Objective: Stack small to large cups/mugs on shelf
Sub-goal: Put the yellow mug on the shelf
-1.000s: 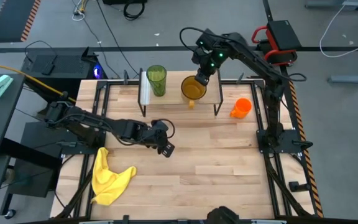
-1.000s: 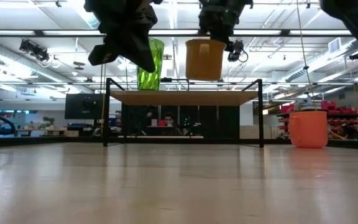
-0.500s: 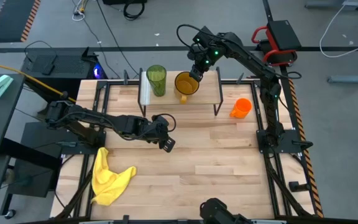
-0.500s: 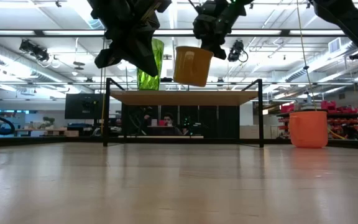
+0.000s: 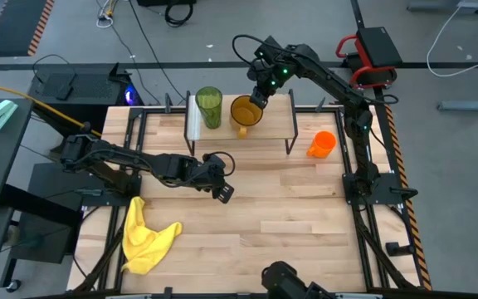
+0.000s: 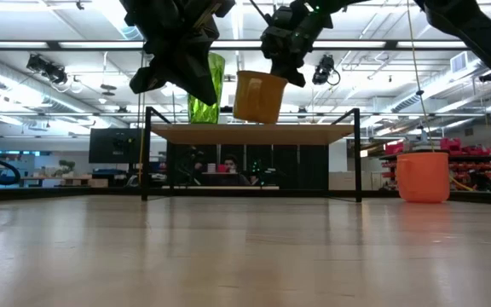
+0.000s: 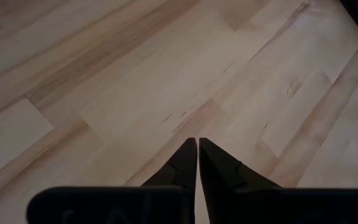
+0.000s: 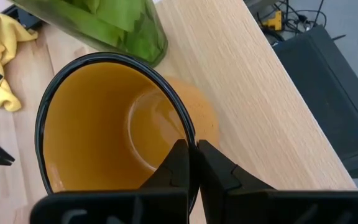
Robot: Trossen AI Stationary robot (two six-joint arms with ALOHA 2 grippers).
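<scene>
The amber-yellow mug [image 5: 246, 111] hangs tilted above the shelf [image 5: 282, 108], upper centre of the high view, its rim clamped by the right hand [image 5: 259, 95] just beside the green tumbler [image 5: 209, 107]. The orange mug [image 5: 323, 144] stands on the surface at right. The left hand [image 5: 221, 192], fingers together, hovers mid-surface.

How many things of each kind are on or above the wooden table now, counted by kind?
Handleless tumblers: 1, translucent green plastic tumbler
Mugs with handle: 2, amber-yellow plastic mug, bright orange plastic mug
Shelves: 1, low wooden-topped shelf on thin black legs
Cloths: 1, crumpled yellow cloth
Total: 5
</scene>
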